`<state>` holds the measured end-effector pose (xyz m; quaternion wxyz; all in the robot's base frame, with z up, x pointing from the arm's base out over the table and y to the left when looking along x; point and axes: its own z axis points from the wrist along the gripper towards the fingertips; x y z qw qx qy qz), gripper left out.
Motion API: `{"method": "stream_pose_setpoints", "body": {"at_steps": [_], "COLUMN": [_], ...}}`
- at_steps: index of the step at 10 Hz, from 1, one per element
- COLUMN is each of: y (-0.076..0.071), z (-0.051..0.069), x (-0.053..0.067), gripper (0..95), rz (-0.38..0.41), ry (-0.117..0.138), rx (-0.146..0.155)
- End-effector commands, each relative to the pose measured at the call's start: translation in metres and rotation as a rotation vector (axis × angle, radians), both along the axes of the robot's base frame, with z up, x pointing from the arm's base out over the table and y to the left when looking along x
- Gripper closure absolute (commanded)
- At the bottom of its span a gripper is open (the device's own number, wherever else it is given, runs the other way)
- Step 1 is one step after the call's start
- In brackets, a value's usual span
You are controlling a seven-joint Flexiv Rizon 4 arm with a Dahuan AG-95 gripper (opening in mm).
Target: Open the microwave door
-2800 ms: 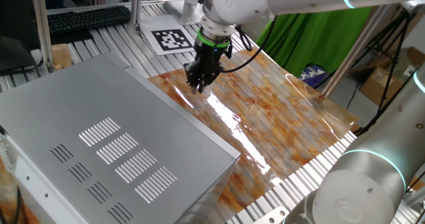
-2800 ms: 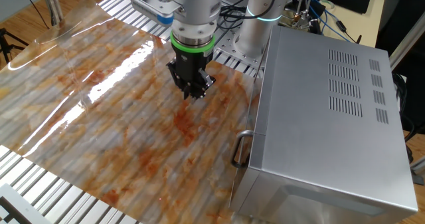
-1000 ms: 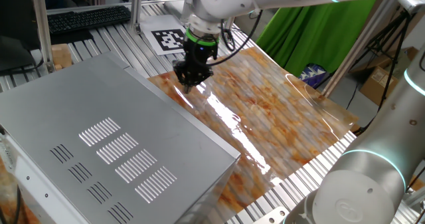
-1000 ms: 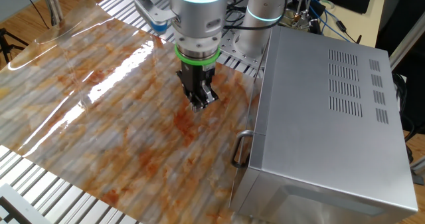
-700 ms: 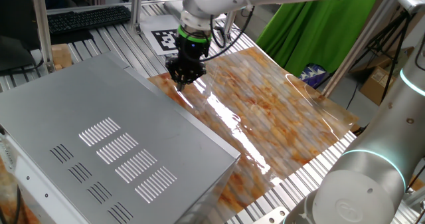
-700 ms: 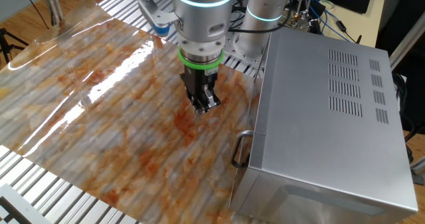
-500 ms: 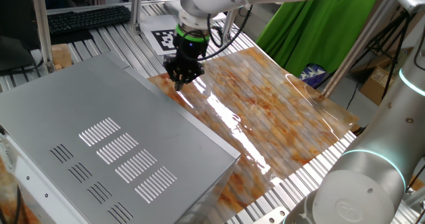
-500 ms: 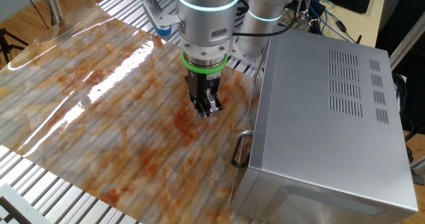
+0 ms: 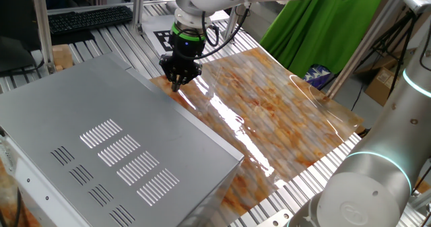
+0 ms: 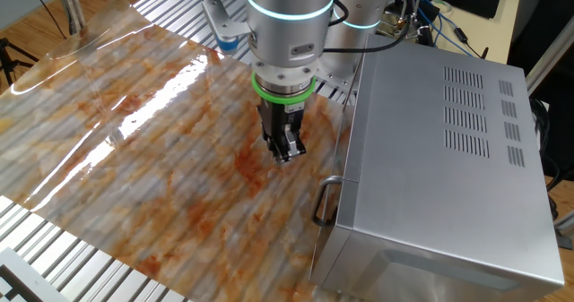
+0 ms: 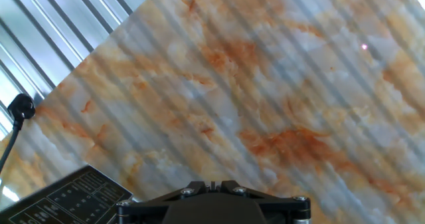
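Marbled board (image 10: 134,141) lies bare; gripper (image 10: 287,152), fingers together and empty, should drop beside the microwave (image 10: 448,159) and hook its handle (image 10: 323,201).

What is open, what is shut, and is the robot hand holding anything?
microwave door: shut, flush with the grey microwave.
door handle: nothing touches it.
gripper: fingers look shut, holding nothing, pointing down over the marbled sheet, apart from the handle.
marbled sheet: lying flat, glossy.
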<state>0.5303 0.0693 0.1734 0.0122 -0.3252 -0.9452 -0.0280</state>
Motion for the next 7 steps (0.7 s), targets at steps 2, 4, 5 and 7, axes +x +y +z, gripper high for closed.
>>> {"method": "stream_pose_setpoints", "body": {"at_steps": [2,4,5,7], "y": [0.004,0.011,0.016,0.026], "z": [-0.003,-0.005,-0.004,-0.004], "x": [0.0,0.003,0.002,0.001], "gripper": [95.0,95.0,95.0,95.0], "rz": [-0.009,-0.024,-0.032,-0.047], "ry": [-0.002,-0.002,-0.001,0.004], "rx": [0.002,-0.002,-0.002,-0.001]}}
